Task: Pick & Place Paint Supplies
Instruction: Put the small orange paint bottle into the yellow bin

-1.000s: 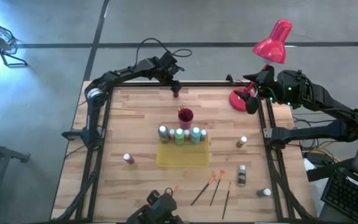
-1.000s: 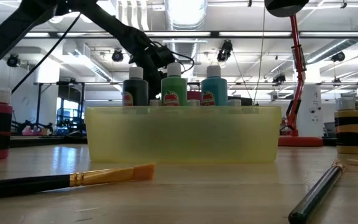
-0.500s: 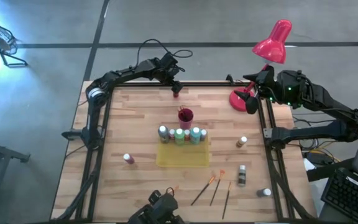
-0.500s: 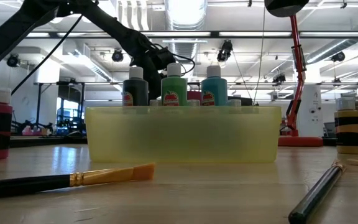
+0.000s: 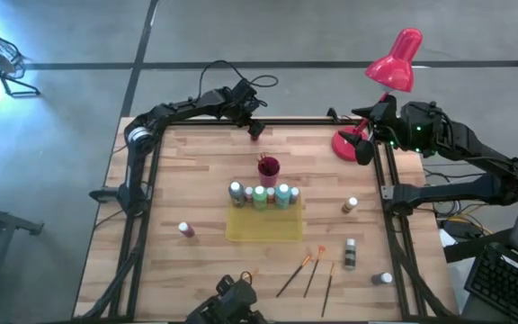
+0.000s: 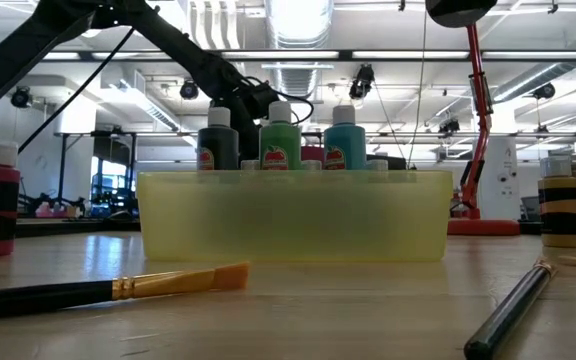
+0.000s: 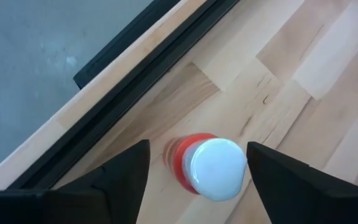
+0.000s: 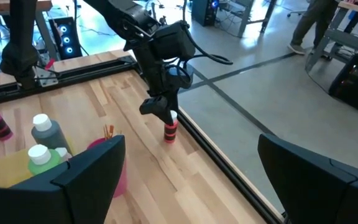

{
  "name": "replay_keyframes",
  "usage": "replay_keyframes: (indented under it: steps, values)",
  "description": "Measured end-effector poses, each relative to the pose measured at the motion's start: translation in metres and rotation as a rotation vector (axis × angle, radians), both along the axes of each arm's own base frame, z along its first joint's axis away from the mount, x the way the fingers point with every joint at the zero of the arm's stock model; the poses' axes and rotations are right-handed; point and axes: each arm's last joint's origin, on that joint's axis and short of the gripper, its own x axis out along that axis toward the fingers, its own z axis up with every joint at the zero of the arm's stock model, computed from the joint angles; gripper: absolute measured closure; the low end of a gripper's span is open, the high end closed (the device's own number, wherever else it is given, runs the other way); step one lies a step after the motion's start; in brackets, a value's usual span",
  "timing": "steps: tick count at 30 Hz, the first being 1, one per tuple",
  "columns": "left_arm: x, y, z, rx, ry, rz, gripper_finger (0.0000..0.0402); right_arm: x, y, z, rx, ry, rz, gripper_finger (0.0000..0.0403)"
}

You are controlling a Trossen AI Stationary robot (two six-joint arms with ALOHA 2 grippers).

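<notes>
A red paint bottle with a white cap [image 7: 210, 169] stands upright on the wood at the table's far edge [image 5: 255, 134]. My left gripper [image 7: 197, 147] is open above it, pointing down, with one finger on each side of the cap [image 8: 157, 107]. My right gripper [image 8: 191, 186] is open and empty, parked off the table's right far corner [image 5: 363, 148]. Several bottles [image 5: 259, 194] stand in the far end of the yellow tray [image 5: 263, 227]. Loose bottles [image 5: 185, 229] [image 5: 351, 206] [image 5: 350, 253] and four brushes [image 5: 310, 273] are on the table.
A magenta cup [image 5: 268, 166] with brushes stands just beyond the tray. A red desk lamp [image 5: 394, 63] has its base at the far right corner [image 5: 344, 142]. A grey bottle [image 5: 382, 279] lies near the right edge. A black frame rail [image 7: 135, 93] runs along the far edge.
My left arm has lowered very slightly over the red bottle. The bottle has stayed in place.
</notes>
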Motion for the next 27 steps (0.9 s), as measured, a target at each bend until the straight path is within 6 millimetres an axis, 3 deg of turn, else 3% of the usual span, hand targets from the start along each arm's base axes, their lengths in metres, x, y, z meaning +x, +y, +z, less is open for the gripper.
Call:
replay_keyframes:
  steps: [9, 23, 27]
  values:
    - [0.0002, -0.0004, 0.0000, -0.005, -0.002, 0.006, 0.0167, -0.0003, 0.0001, -0.0008, 0.002, 0.008, 0.000, 0.0039]
    - [0.0003, -0.0014, 0.0002, -0.005, 0.002, 0.002, 0.0277, -0.0006, 0.0002, -0.0014, 0.004, 0.014, 0.000, 0.0039]
    - [0.0002, -0.0015, 0.0001, -0.007, 0.004, 0.001, 0.0279, -0.0006, 0.0002, -0.0014, 0.004, 0.015, 0.000, 0.0039]
